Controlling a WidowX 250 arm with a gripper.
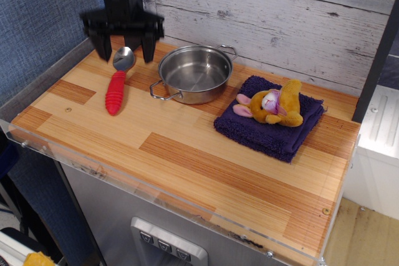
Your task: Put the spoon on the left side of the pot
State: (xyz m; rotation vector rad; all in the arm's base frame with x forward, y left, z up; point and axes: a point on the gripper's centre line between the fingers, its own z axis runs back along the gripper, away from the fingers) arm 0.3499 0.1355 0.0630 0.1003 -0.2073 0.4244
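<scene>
The spoon point(116, 85) lies flat on the wooden table, its silver bowl pointing to the back and its ribbed red handle toward the front. It rests just left of the steel pot point(192, 73), which stands upright with its two loop handles. My gripper point(123, 45) hangs open above the spoon's bowl, blurred by motion, with nothing between its fingers.
A folded purple towel point(274, 129) lies right of the pot with a yellow plush toy point(274, 105) on top. A plank wall rises behind the table. A clear plastic lip runs along the table's front edge point(156, 194).
</scene>
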